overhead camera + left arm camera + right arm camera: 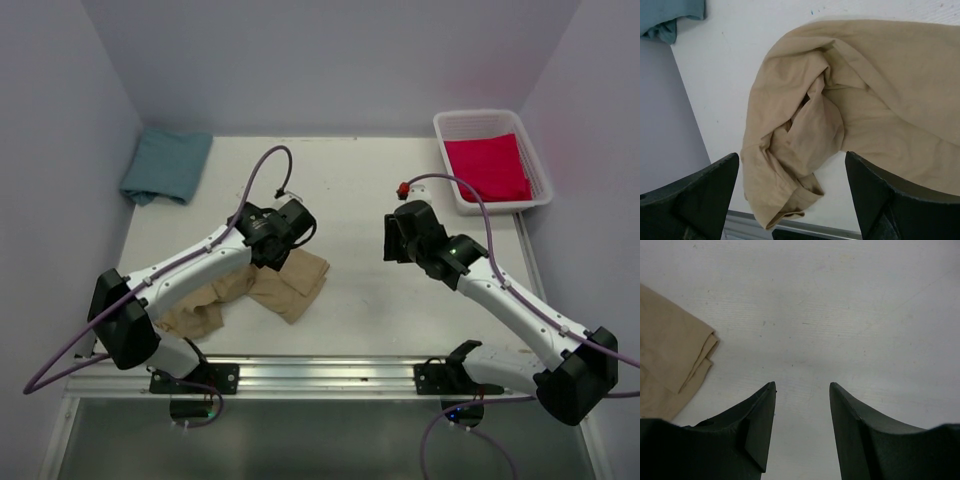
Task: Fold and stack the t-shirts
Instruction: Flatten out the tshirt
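Our left tool [791, 162] hangs with its jaws spread wide and nothing in them, directly above the crumpled tan t-shirt [865, 100] at the near left of the counter [740, 60]. Our right tool [802, 387] is about half open and also empty, over bare counter just beside that shirt's folded corner. To do this well, we judge each tool should pinch a single outer edge rather than the bunched middle, then draw apart to flatten the cloth before any fold. The teal t-shirt [165, 165] lies in the far left corner and the red t-shirt [487, 167] in the white basket [541, 195].
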You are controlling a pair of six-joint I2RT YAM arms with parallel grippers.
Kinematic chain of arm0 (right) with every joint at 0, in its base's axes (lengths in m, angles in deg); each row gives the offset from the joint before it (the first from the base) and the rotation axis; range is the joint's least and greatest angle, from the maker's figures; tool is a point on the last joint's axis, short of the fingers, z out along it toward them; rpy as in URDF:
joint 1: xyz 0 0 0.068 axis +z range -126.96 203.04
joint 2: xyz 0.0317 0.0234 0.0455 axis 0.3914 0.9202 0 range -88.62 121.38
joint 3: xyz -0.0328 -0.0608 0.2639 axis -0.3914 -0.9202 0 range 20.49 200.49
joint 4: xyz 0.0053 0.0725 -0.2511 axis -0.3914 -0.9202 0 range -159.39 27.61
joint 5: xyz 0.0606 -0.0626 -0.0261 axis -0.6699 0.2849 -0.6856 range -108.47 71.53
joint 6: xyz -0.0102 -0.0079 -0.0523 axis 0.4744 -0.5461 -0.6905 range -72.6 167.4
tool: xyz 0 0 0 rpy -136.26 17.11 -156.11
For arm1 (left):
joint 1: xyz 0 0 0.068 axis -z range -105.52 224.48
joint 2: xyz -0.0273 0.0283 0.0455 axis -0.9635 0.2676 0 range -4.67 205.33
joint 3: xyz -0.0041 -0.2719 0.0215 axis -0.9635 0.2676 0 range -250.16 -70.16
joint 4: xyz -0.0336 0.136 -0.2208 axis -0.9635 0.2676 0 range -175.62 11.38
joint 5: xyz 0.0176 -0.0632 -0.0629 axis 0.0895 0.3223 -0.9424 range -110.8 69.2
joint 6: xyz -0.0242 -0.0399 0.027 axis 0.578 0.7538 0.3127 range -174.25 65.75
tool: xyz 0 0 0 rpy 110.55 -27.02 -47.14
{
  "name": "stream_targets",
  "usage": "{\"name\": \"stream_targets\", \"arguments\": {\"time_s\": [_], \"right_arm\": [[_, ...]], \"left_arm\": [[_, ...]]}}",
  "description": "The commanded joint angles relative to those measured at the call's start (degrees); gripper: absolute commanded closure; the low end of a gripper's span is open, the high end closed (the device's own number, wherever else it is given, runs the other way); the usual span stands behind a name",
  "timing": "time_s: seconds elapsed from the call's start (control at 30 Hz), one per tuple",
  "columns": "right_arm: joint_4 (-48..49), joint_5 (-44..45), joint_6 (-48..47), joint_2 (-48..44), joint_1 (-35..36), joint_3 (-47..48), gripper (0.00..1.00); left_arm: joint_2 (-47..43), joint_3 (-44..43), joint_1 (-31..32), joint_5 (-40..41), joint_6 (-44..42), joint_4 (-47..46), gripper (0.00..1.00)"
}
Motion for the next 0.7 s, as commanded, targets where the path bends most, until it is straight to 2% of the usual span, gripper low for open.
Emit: {"name": "stream_targets", "arguments": {"time_s": [0.0,0.27,0.4,0.5,0.67], "right_arm": [[2.31,-1.16,-1.41,-0.13,-1.23,-0.25,0.49],[2.49,-2.66,-1.94,-0.39,-3.51,-0.60,0.49],[2.75,-3.62,-1.94,0.13,-3.86,-0.43,0.48],[3.01,-3.89,-1.85,0.13,-3.95,-0.07,0.48],[3.63,-5.56,-1.59,-0.22,-4.30,0.02,0.48]], "left_arm": [[-2.11,-2.35,0.56,0.24,-3.97,2.71,0.10],[5.71,-4.46,0.57,3.40,0.51,6.83,0.09],[2.21,-3.32,0.21,-1.50,2.36,6.58,0.08],[-2.52,-3.93,-0.31,0.24,5.51,8.41,0.07],[-10.98,-3.15,-7.94,-9.22,5.43,9.38,0.11]]}}
